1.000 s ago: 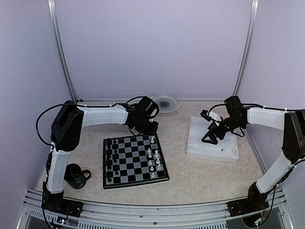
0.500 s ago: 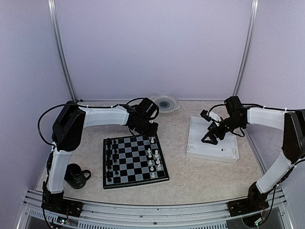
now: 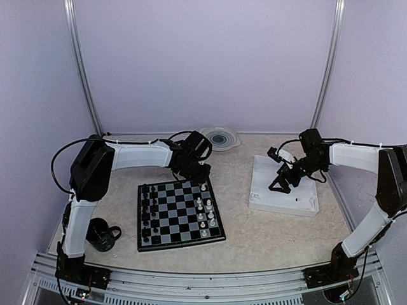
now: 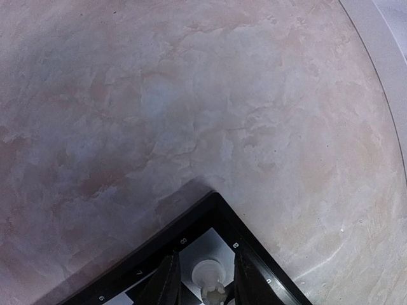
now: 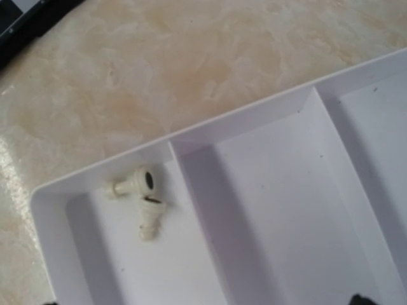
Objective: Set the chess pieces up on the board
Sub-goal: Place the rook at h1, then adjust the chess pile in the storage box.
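Two off-white plastic chess pieces (image 5: pixel 151 219) lie tipped in the tray's (image 5: pixel 241 121) corner compartment, ahead of wide right fingers (image 5: pixel 362 298). Left fingers (image 4: pixel 166 283), narrowly parted, flank a round-based white piece (image 4: pixel 208 279) on the board's (image 4: pixel 146 254) corner.

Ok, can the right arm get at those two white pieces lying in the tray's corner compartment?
Probably yes. The right tool hangs open above the tray, and the two white pieces lie loose in that compartment with nothing over them.
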